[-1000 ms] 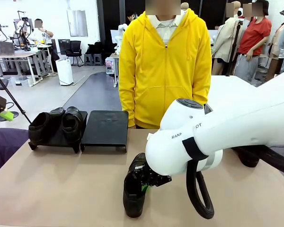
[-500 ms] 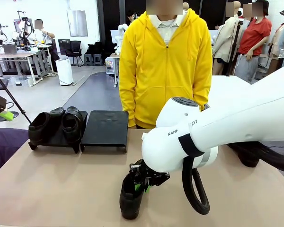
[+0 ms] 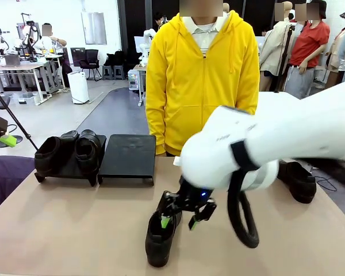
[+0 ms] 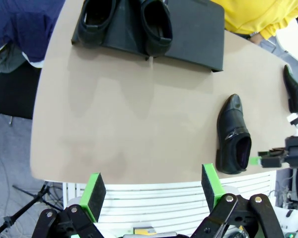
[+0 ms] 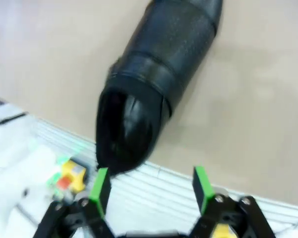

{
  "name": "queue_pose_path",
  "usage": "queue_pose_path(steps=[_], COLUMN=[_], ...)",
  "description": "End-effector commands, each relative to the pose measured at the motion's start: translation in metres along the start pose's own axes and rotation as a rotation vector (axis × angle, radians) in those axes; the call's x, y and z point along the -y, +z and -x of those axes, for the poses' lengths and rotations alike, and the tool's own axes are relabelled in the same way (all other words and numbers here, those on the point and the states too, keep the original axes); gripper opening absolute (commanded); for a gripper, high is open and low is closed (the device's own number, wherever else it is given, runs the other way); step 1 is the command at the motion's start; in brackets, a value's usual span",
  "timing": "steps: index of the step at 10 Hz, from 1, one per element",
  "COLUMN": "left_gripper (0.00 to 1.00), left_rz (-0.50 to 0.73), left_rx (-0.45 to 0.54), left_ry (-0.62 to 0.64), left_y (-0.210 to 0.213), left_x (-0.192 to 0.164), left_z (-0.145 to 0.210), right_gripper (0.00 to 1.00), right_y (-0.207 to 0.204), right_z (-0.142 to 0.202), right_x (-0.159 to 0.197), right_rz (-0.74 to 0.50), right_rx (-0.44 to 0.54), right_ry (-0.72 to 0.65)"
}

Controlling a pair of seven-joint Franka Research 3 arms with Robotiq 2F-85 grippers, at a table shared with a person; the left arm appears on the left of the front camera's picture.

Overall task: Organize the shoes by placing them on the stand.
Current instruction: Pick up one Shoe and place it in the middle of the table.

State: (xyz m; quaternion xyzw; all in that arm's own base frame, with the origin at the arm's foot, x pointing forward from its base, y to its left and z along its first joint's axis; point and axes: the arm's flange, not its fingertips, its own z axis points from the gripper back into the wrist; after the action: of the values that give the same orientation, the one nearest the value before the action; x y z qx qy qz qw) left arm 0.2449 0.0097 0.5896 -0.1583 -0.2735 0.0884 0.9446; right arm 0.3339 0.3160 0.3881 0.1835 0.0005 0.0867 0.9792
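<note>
Shoes of the set numbered four, all black slip-ons. Two of them, the first shoe (image 3: 49,154) and the second shoe (image 3: 87,149), sat side by side on the left platform (image 3: 69,168) of the stand, at the far left of the surface (image 3: 75,230). The right platform (image 3: 128,155) stood just beside the left one with its top bare.

The third shoe (image 3: 161,238) stood on its sole at the near edge of the surface, heel toward the robot and toe toward the far side. The fourth shoe (image 3: 299,181) lay at the right side of the surface, well apart from the others and partly hidden behind the right arm (image 3: 247,155).

The right jaws stood wide open just above the heel of the third shoe and held nothing. In the right wrist view, one green pad (image 5: 100,186) was just beside the heel rim; whether it touched could not be told. The other pad (image 5: 201,182) hung over the edge of the surface, apart from the shoe.

The left jaws were fully open, high above the near edge of the surface, with nothing between the green pads (image 4: 95,191).

A person in a yellow hooded jacket (image 3: 201,86) stood at the far side, arms down
</note>
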Motion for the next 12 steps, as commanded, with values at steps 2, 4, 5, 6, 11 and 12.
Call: queue_pose_path(steps=[2, 4, 5, 6, 11, 12], left_gripper=[1.00, 1.00, 1.00, 1.00, 1.00, 1.00], left_rz=[-0.004, -0.004, -0.004, -0.004, -0.004, -0.004], left_rx=[-0.001, -0.001, -0.001, -0.001, -0.001, -0.001], left_ry=[-0.013, -0.013, -0.013, -0.013, -0.013, -0.013], left_y=[0.001, 0.001, 0.001, 0.001, 0.001, 0.001], left_x=[-0.003, -0.003, -0.003, -0.003, -0.003, -0.003], left_z=[0.000, 0.000, 0.000, 0.000, 0.000, 0.000], right_gripper=[1.00, 1.00, 1.00, 1.00, 1.00, 1.00], right_y=[0.114, 0.191, 0.213, 0.229, 0.252, 0.294], right_z=[0.053, 0.077, 0.090, 0.108, 0.136, 0.145], right_x=[0.085, 0.182, 0.214, 0.235, 0.259, 0.269], right_rz=[-0.013, -0.141, -0.180, -0.193, -0.230, -0.281], right_rx=[-0.095, -0.102, -0.011, 0.073, 0.395, 0.369], right_ry=[0.087, 0.079, 0.018, -0.032, -0.051, -0.104])
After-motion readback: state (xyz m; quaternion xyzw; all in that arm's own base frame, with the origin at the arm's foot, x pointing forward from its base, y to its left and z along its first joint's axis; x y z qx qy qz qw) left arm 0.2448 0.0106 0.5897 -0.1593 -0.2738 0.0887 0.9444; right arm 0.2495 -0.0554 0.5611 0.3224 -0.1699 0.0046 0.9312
